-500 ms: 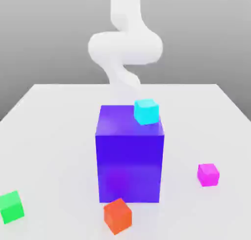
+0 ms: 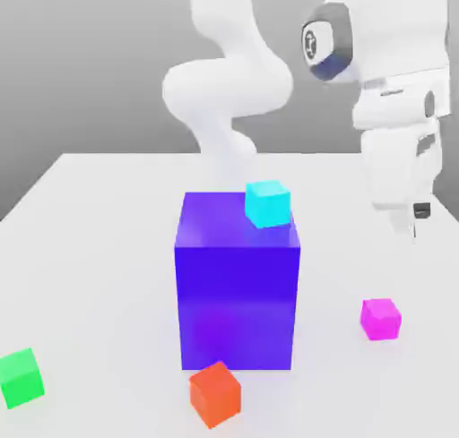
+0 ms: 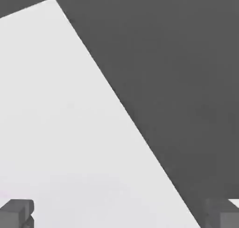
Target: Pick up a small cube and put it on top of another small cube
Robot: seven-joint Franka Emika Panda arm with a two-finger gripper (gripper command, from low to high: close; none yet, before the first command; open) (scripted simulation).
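Note:
The small magenta cube (image 2: 381, 319) lies on the white table (image 2: 108, 212) at the exterior view's right, beside the big blue-violet block (image 2: 238, 284). My gripper (image 2: 411, 223) hangs well above the table, over and slightly right of the magenta cube, touching nothing. In the hand view its two fingertips (image 3: 16, 213) stand far apart, so the gripper (image 3: 119, 217) is open and holds nothing. A cyan small cube (image 2: 268, 203) sits on the block's top. A red-orange small cube (image 2: 215, 394) lies in front of the block.
A green cube (image 2: 20, 377) lies near the table's front corner at the exterior view's left. The white arm (image 2: 229, 87) rises behind the block. In the hand view the table (image 3: 60, 120) ends at a slanted edge against dark ground.
The arm has swung and the hand has come into the exterior view at the right, above the magenta cube. No cube has moved.

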